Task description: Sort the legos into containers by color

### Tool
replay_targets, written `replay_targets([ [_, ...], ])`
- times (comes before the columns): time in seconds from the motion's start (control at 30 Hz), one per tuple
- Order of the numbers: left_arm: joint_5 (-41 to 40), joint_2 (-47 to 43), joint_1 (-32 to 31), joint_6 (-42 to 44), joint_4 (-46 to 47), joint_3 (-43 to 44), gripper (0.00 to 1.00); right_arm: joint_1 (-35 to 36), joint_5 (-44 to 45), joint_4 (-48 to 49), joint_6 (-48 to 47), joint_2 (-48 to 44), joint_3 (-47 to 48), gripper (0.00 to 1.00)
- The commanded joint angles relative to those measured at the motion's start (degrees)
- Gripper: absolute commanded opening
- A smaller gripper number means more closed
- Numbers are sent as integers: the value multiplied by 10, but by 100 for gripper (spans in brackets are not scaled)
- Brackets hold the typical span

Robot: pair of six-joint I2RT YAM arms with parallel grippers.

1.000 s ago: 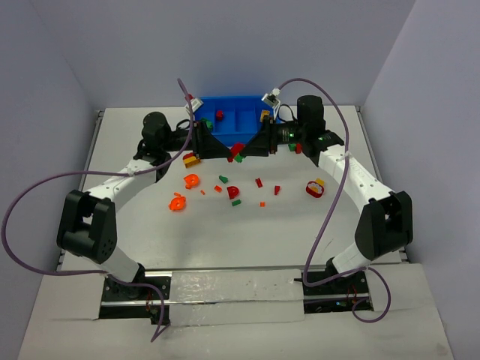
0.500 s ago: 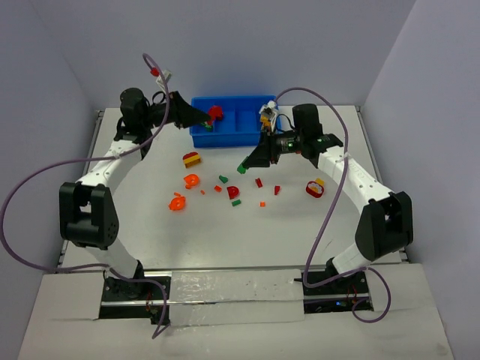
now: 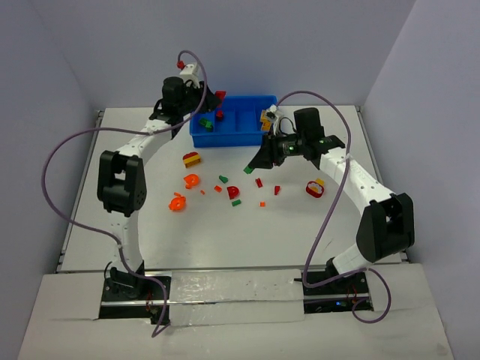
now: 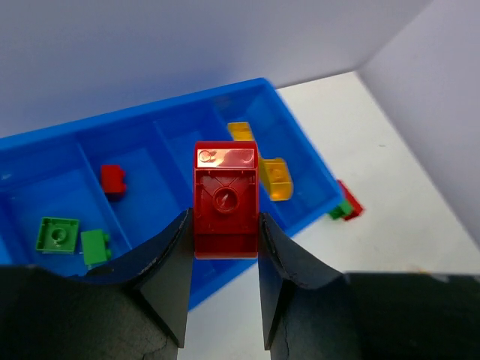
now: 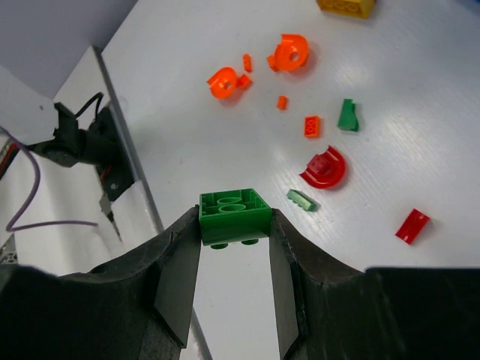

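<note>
Tray (image 4: pixel 161 202) holds green, red, yellow legos (image 4: pixel 58 234); left hand (image 4: pixel 223 221) grips red, right hand (image 5: pixel 234 217) green.

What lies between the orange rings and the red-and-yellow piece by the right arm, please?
The overhead view shows, among others, a red half-ring, two small red bits, a green bit and an orange bit.
</note>
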Motion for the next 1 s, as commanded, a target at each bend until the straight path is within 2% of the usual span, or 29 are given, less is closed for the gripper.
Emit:
replay_targets([
  [0.0,-114,53,-13,58,-4,87,0,-10,34,-2,-11,-19,30,0],
  [0.27,-155,158,-28,74,-7,184,0,-18,38,-1,-27,-10,31,0],
  [0.57,-158,207,-45,87,7,201,5,-27,42,5,-24,1,36,0],
  [0.73,-170,233,-45,88,0,227,16,-28,47,5,-21,4,42,0],
  [0.97,-189,246,-45,84,-2,245,39,-28,88,18,2,17,60,0],
])
